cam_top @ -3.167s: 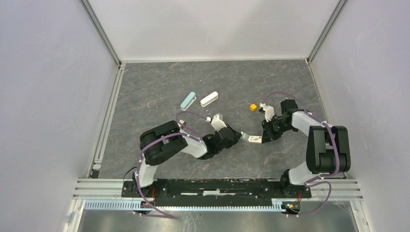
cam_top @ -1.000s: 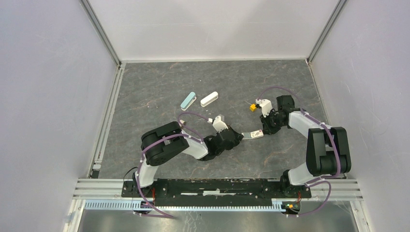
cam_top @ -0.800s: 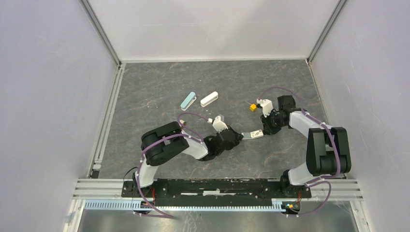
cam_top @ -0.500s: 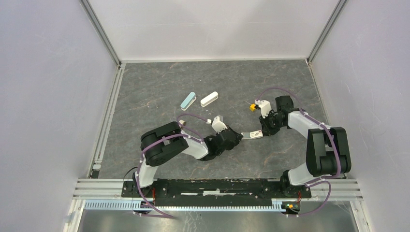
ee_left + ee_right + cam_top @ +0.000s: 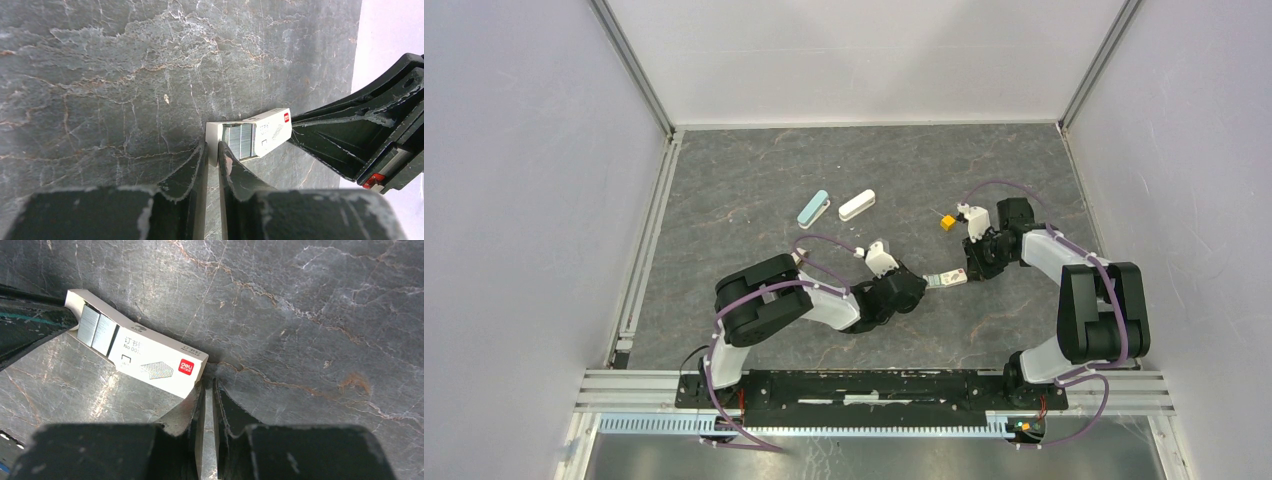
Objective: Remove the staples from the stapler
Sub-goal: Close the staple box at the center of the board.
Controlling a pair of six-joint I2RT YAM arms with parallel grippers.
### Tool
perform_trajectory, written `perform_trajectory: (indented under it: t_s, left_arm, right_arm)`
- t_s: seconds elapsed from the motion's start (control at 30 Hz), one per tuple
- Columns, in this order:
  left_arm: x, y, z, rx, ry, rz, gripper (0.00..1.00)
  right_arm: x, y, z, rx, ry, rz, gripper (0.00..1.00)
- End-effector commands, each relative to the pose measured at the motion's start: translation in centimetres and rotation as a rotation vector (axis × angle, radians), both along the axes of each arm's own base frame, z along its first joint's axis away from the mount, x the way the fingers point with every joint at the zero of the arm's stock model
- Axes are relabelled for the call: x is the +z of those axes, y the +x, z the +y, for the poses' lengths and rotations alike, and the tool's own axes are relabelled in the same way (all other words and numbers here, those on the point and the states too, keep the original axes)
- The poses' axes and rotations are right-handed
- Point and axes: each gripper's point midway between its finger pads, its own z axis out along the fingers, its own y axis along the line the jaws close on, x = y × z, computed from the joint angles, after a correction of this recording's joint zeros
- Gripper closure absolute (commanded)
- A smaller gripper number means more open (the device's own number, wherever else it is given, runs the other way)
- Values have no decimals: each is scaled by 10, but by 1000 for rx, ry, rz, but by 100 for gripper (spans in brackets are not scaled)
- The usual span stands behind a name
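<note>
Compared with three seconds ago, the white staple box (image 5: 950,278) lies slightly farther from the near edge of the table (image 5: 754,160), and the right gripper (image 5: 206,387) has swung round to its closed end. Over the last second only the left arm edges in. Both pairs of fingers are closed to a slit. The left gripper (image 5: 214,152) touches the open tray end, but I cannot tell whether either pinches card. The staples (image 5: 239,141) sit in that tray, right of the table's middle, well apart from the teal stapler (image 5: 813,208) and white stapler (image 5: 857,205), so I judge the work is at the storing stage. The box bears a red "deli" mark, "订书针" and "No." with partly legible digits.
</note>
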Motion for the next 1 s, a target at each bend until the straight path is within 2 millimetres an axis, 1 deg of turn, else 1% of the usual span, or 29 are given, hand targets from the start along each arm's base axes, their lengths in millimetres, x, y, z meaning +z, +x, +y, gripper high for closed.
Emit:
perform_trajectory:
  t_s: [0.0, 0.23, 0.6, 0.87, 0.97]
  left_arm:
    - [14, 0, -5, 1, 23, -32, 79]
    - [20, -1, -13, -13, 17, -42, 76]
    - [31, -3, -22, -24, -7, -52, 71]
    - [34, -6, -28, -54, -23, -61, 66]
    - [37, -6, -26, -63, -14, -73, 64]
  right_arm:
    - [-10, -20, -2, -16, -5, 73, 83]
    - [-12, -33, 7, 10, 40, 133, 84]
    - [-16, -56, 15, 17, 82, 235, 84]
    - [-18, -46, 13, 24, 49, 181, 84]
    - [-18, -41, 7, 16, 28, 161, 83]
